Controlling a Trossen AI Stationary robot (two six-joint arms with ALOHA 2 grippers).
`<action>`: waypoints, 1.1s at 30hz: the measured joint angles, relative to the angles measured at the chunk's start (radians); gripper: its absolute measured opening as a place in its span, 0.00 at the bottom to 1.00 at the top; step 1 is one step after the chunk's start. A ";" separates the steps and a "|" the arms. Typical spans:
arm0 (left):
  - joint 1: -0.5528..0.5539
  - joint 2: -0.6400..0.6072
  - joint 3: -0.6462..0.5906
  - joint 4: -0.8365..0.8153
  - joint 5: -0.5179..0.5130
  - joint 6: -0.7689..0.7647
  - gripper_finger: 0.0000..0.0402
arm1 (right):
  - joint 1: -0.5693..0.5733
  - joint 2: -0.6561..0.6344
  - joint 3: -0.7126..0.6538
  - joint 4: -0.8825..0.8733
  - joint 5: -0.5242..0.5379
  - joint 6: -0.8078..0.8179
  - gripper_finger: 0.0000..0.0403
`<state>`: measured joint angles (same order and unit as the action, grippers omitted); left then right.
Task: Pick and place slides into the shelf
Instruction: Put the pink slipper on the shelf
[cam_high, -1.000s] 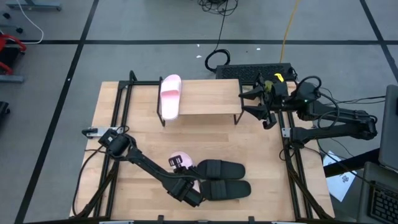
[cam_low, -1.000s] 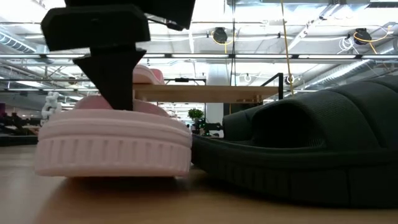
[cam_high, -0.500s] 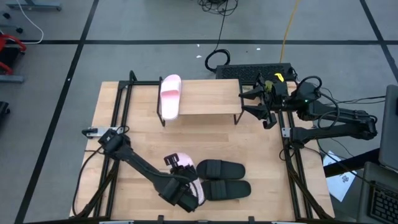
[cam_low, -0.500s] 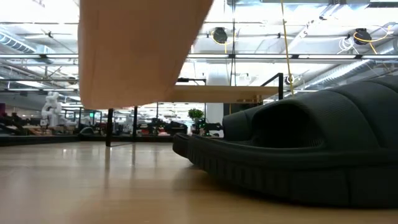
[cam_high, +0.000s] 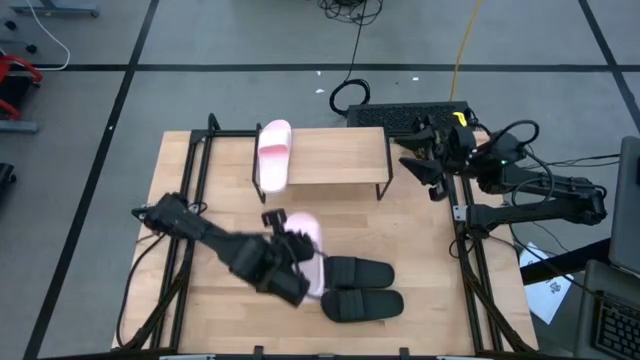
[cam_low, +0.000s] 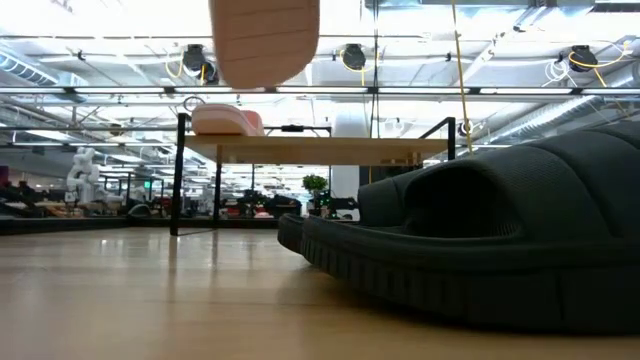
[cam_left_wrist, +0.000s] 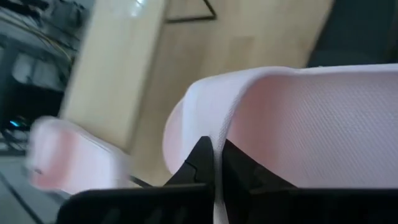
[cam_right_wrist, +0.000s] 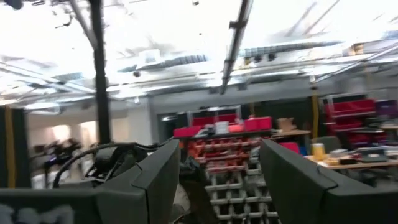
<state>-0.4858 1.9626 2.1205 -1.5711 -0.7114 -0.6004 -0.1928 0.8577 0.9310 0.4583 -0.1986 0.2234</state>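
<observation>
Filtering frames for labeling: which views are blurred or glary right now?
Left wrist view: motion-smeared, the held pink slide and shelf soft. Right wrist view: smeared too, ceiling lights blown out. Low view: bright ceiling glare, near black slide large and dark. High view: mostly sharp, slight blur on the left claw.

In the high view the left gripper (cam_high: 292, 262) covers much of the raised pink slide (cam_high: 308, 240); the low view's top edge cuts off that slide (cam_low: 265, 40), and the near black slide (cam_low: 480, 240) runs off the right edge. The left wrist view is blurred; the shelf (cam_left_wrist: 118, 74) there is only a smear
</observation>
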 joint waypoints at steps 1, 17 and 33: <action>0.019 -0.010 0.008 0.000 -0.001 0.046 0.00 | 0.000 0.000 0.000 0.000 0.021 0.000 0.52; 0.332 -0.086 0.190 0.038 -0.105 0.896 0.00 | -0.002 0.003 0.000 0.002 0.237 -0.090 0.52; 0.626 -0.084 0.081 0.409 0.024 1.163 0.00 | -0.002 0.003 0.000 0.002 0.259 -0.097 0.52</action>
<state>0.1403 1.8786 2.2018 -1.1621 -0.6876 0.5629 -0.1951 0.8605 0.9310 0.4598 0.0605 0.1265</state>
